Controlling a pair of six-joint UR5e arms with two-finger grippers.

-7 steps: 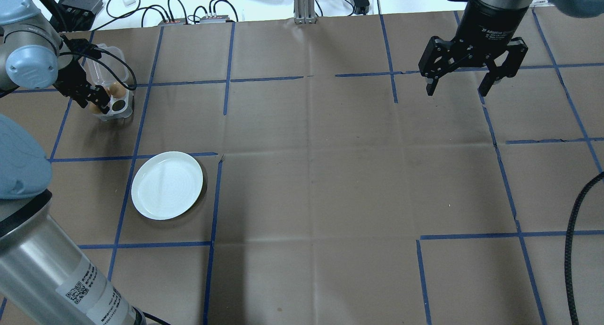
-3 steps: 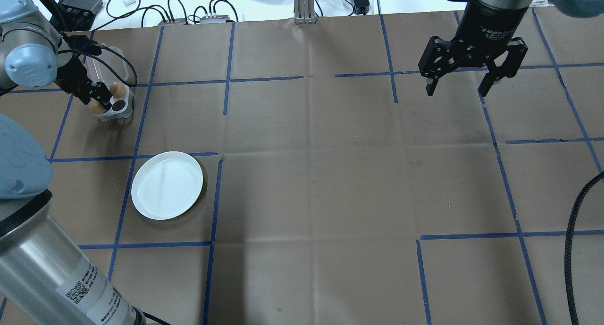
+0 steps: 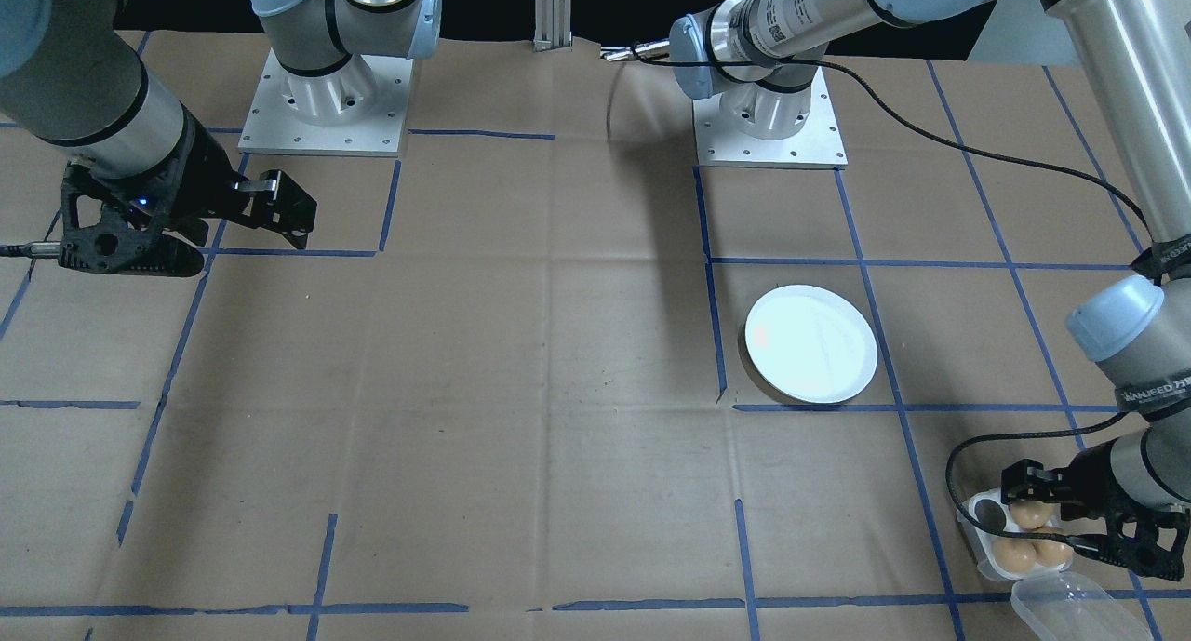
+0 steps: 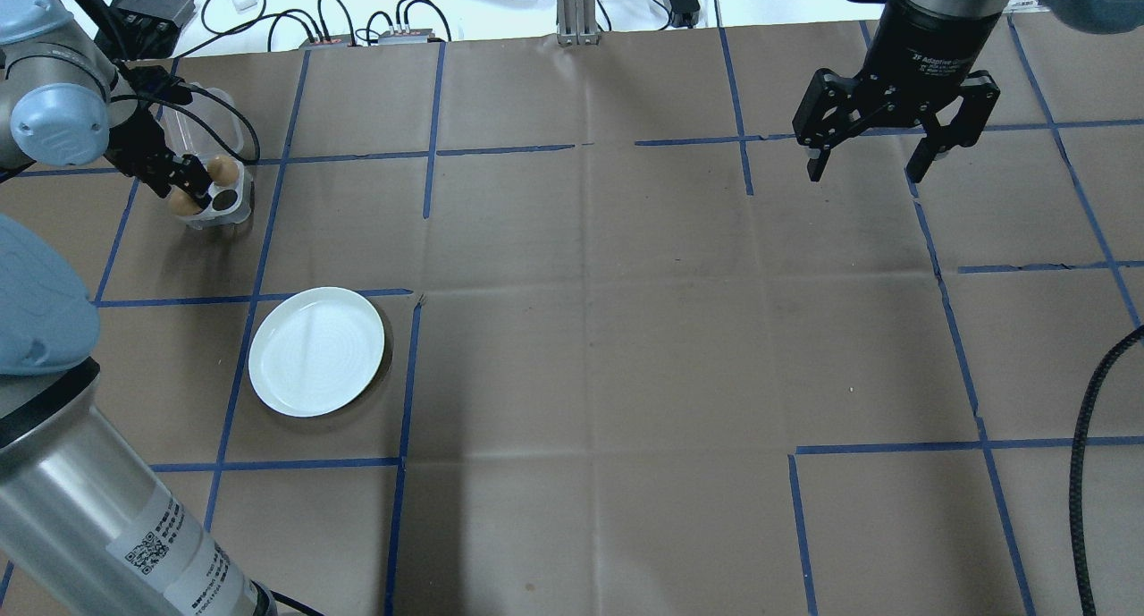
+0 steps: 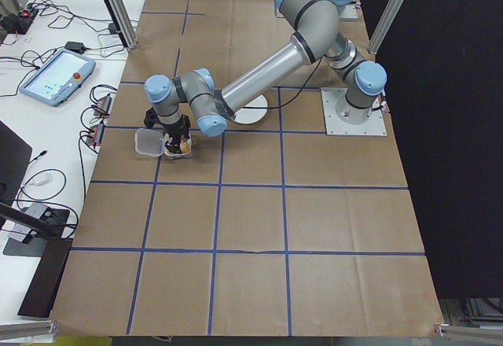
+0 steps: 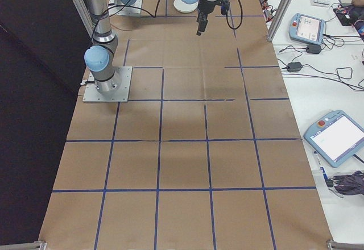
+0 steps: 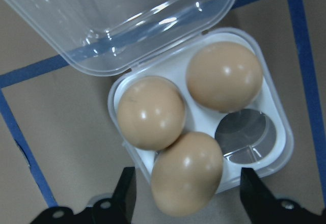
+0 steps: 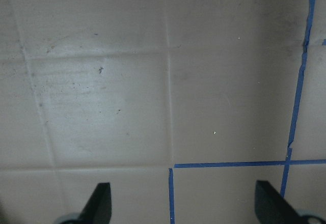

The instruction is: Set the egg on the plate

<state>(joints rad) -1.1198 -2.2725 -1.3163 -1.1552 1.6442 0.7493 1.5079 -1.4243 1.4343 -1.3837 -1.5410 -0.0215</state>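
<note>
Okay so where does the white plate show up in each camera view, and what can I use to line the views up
Exterior front-facing: the plate lies right of centre.
Overhead exterior: lower left.
Exterior left: upper middle, partly hidden behind the left arm.
Exterior right: top edge, partly hidden behind the arm.
Left wrist-mounted: not in it.
Right wrist-mounted: not in it.
Shared landmark: the egg tray with brown eggs, under the left gripper.

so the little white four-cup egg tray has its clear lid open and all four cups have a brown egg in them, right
Not quite. The small white four-cup egg tray does have its clear plastic lid open, but only three cups hold brown eggs; the fourth cup is empty. The left wrist-mounted view shows this plainly, with the open left gripper straddling the nearest egg.
</note>
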